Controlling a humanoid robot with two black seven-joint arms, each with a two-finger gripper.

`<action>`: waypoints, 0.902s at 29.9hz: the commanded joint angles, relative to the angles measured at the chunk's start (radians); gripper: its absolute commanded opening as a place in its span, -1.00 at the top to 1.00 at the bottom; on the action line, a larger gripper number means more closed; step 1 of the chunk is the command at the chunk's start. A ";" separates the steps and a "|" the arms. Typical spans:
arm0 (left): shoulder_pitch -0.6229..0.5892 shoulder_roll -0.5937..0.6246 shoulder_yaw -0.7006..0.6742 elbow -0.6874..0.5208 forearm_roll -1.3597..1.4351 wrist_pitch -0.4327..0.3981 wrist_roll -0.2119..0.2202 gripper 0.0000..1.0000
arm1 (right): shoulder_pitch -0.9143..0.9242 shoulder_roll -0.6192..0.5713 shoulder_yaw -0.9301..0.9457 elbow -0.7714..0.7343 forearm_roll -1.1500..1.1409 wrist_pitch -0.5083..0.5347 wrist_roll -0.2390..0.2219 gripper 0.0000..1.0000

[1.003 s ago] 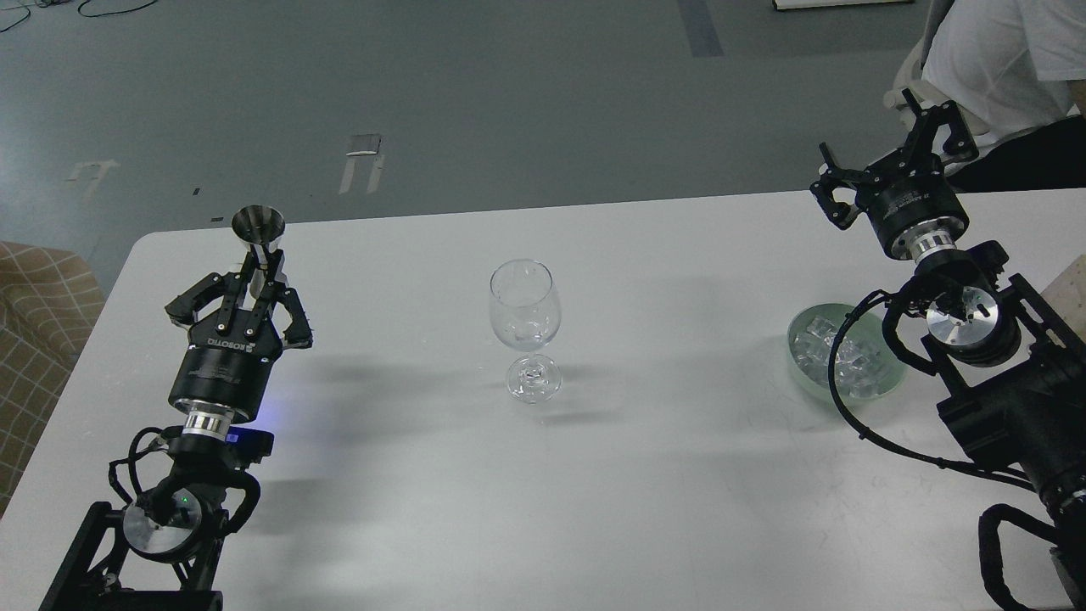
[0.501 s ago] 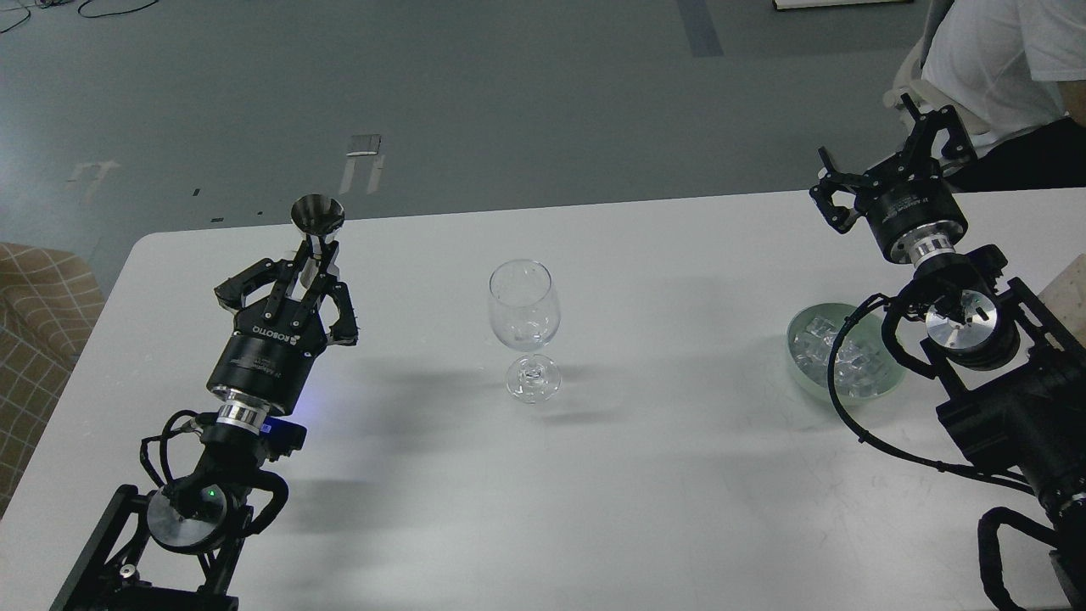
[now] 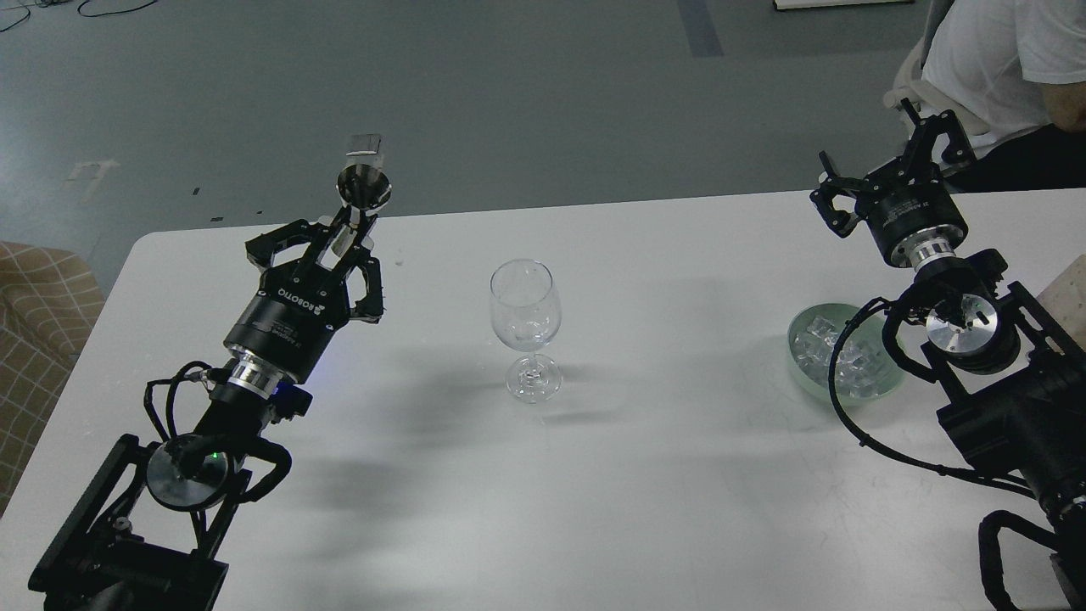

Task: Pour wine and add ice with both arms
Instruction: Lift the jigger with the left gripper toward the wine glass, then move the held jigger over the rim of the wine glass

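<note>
Here, a white table [image 3: 662, 475] is seen from above, with one black robot arm entering at each lower corner. The left arm [image 3: 204, 441] stretches diagonally up and to the right, its silver wrist ring behind a black cylindrical body, and the left gripper [image 3: 344, 246] is clamped on the narrow stem of a small steel measuring cup [image 3: 363, 188], whose shiny open cone sits just beyond the fingertips and is tilted toward the camera. To the right of that gripper, well apart from it, an upright clear wine glass [image 3: 525, 316] stands near the table's middle; any wine in the cup or the glass is too clear to make out. The right arm [image 3: 993, 382] rises from the lower right corner, folds at a round silver joint cap, and reaches up toward the table's far edge. The right gripper [image 3: 887, 178] hangs there with its fingers spread apart, holding nothing. Just below and in front of that gripper, beside the arm's joint, a pale green bowl [image 3: 802, 369] holds the ice [image 3: 836, 355], a heap of small glassy cubes, partly crossed by a black cable.
</note>
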 commanded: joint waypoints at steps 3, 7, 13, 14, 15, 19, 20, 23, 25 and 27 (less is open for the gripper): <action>-0.037 -0.003 0.032 -0.005 0.007 0.022 0.019 0.62 | -0.006 -0.004 0.001 0.000 0.000 0.000 -0.001 -1.00; -0.039 -0.007 0.054 -0.017 0.007 0.029 0.023 0.62 | -0.017 -0.010 0.001 -0.002 0.000 0.003 -0.001 -1.00; -0.034 -0.018 0.077 -0.067 0.008 0.064 0.025 0.61 | -0.017 -0.009 0.001 0.000 0.000 0.003 -0.001 -1.00; -0.034 -0.018 0.090 -0.081 0.008 0.074 0.025 0.61 | -0.017 -0.009 0.001 0.000 0.000 0.003 0.001 -1.00; -0.034 -0.016 0.098 -0.084 0.008 0.077 0.025 0.61 | -0.017 -0.009 0.001 0.000 0.000 0.003 0.001 -1.00; -0.031 -0.018 0.130 -0.097 0.008 0.084 0.025 0.61 | -0.015 -0.009 0.001 0.000 0.000 0.003 -0.001 -1.00; -0.031 -0.018 0.137 -0.097 0.010 0.086 0.023 0.61 | -0.017 -0.009 0.001 0.000 0.000 0.003 0.001 -1.00; -0.029 -0.020 0.140 -0.095 0.024 0.089 0.023 0.61 | -0.017 -0.009 0.001 0.000 0.000 0.003 0.001 -1.00; -0.026 -0.020 0.140 -0.092 0.039 0.088 0.023 0.61 | -0.017 -0.009 0.001 0.000 0.000 0.003 0.001 -1.00; -0.025 -0.018 0.140 -0.086 0.056 0.089 0.022 0.61 | -0.017 -0.009 0.001 0.000 0.002 0.003 0.001 -1.00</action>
